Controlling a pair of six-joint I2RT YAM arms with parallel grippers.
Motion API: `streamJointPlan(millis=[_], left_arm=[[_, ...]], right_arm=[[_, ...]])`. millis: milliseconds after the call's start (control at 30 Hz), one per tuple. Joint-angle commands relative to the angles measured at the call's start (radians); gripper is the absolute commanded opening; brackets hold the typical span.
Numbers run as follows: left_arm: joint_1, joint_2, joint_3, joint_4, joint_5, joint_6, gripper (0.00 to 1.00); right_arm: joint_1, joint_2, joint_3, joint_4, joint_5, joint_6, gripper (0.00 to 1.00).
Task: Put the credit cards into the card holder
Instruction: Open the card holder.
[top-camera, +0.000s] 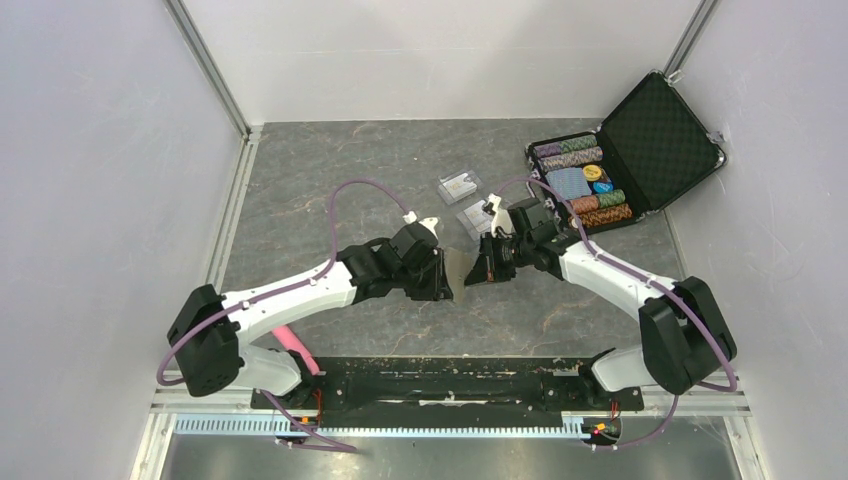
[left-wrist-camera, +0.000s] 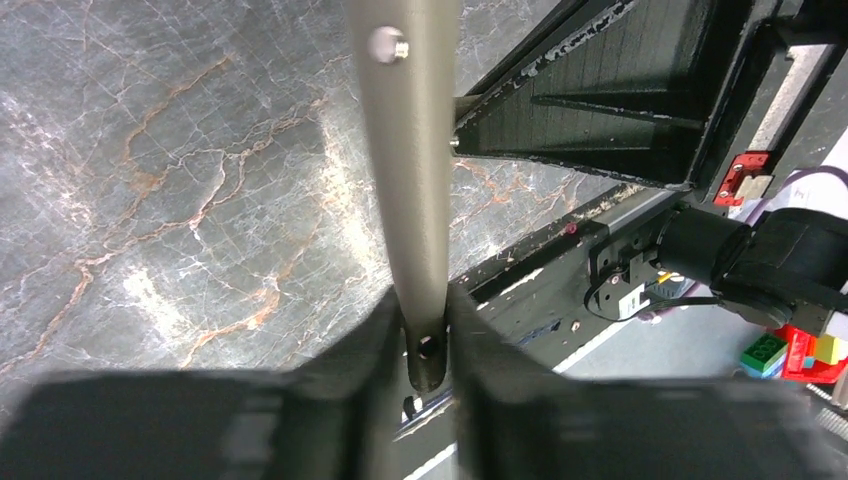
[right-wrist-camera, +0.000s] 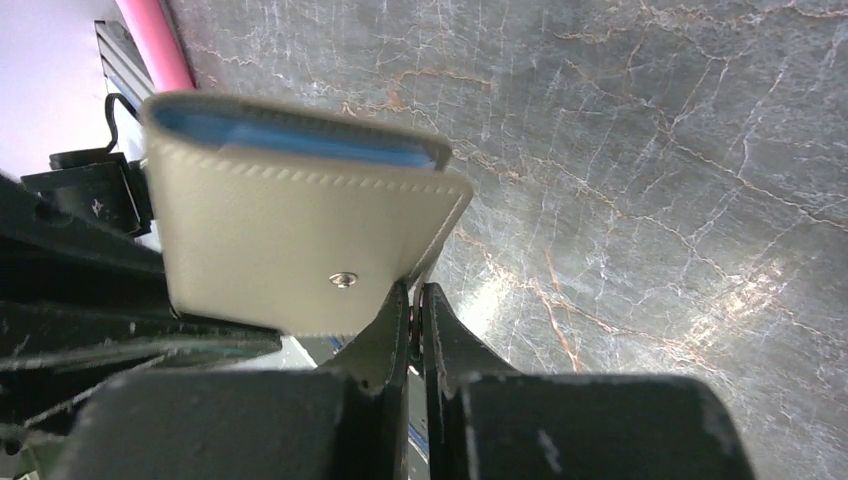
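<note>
Card holder (top-camera: 461, 272): held up off the table (top-camera: 320, 180) near its middle, between the two claws where the arms meet. It is folded almost flat, with its snap (right-wrist-camera: 343, 280) facing the right wrist and a strip of blue pocket (right-wrist-camera: 290, 135) showing along the top edge.
Left claw (left-wrist-camera: 427, 345): clamped on one edge of the holder, which runs away from it edge-on as a thin olive strip.
Right claw (right-wrist-camera: 413, 300): fingers pressed together at the holder's lower corner. I can't tell whether they nip a leaf or have closed on nothing.
Credit cards: I can't pick them out. Two clear cases (top-camera: 460, 185) lie on the table beyond the claws, their contents too small to read.
Step in hand: I'd say it is opening the bifold in mid-air to expose the pockets.
Doing it well: the right claw should catch one leaf only. If it has missed, it should open and come in again at the gap by the blue edge. The left should hold firm while the right peels slowly and straight, without twisting, or the holder may slip.
Left arm pose: reaching forward and inward, forearm low, wrist pointing right.
Right arm pose: elbow bent out to the right, wrist pointing left, nose to nose with the other claw.
</note>
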Motion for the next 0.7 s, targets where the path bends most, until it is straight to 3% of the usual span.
streamJointPlan(millis=[0,33,100,200,433,667], left_arm=[[0.01,-0.052,0.0,0.012,-0.048,-0.031,0.54],[0.014,-0.064,0.001,-0.005,-0.063,-0.028,0.7],[0.029,-0.09,0.001,-0.041,-0.109,-0.022,0.86],[0.08,-0.143,-0.012,-0.059,-0.121,0.007,0.99],[0.233,-0.251,-0.037,-0.041,0.005,0.193,1.0],[0.294,-0.301,-0.033,0.004,0.132,0.385,1.0]], right_arm=[[0.0,-0.057,0.053,0.028,-0.021,-0.033,0.0],[0.0,-0.069,0.07,0.029,-0.024,-0.046,0.0],[-0.001,-0.09,0.112,0.029,-0.043,-0.08,0.0],[-0.001,-0.118,0.179,0.028,-0.103,-0.147,0.0],[0.0,-0.126,0.263,-0.027,-0.267,-0.263,0.0],[-0.001,-0.126,0.309,-0.076,-0.375,-0.34,0.0]])
